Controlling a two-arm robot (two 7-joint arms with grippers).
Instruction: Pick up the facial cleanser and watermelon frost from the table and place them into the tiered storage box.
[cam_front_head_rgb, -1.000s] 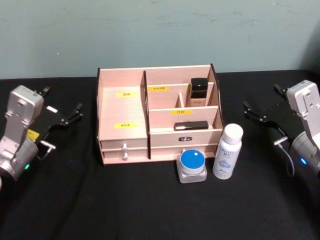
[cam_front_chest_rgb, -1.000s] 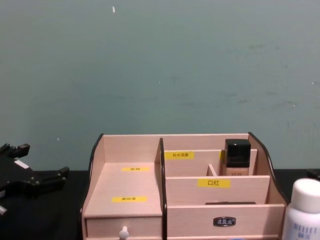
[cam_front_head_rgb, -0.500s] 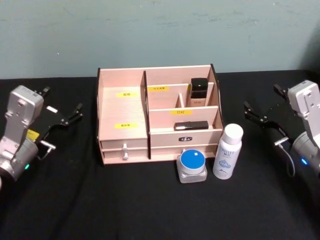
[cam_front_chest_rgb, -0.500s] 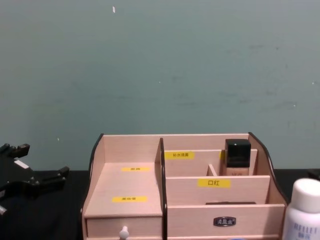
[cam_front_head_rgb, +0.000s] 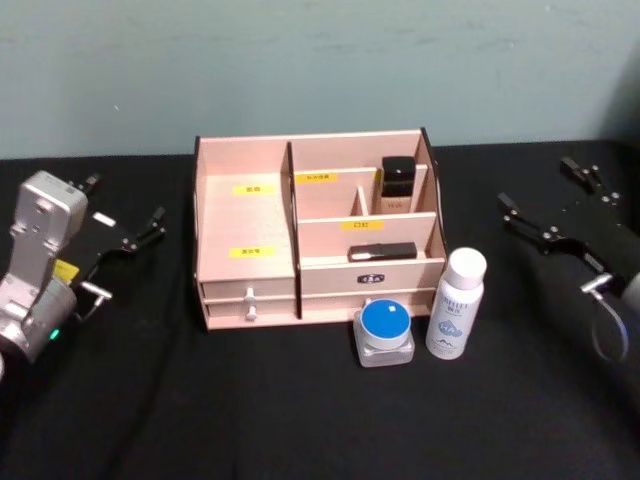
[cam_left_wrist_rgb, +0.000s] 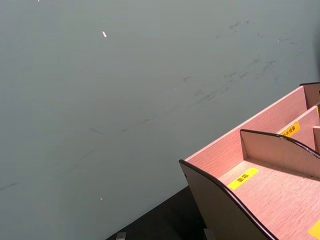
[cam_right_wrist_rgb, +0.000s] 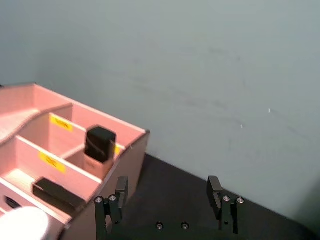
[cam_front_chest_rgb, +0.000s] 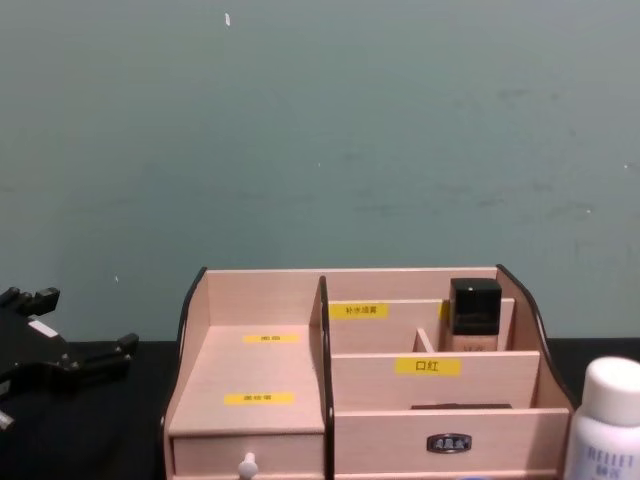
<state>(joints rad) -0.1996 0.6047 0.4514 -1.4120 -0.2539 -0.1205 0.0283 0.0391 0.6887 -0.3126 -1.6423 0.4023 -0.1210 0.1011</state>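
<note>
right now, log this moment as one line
left gripper: open, left of tiered storage box | right gripper: open, right of it | white bottle, blue-lidded jar: on table, ungrasped

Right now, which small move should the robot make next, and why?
Probably bring the right tool, open and off to the right, toward the white bottle. It stands in front of the tiered storage box, nearest that arm, the blue-lidded jar beside it. The left tool is parked far left.
</note>
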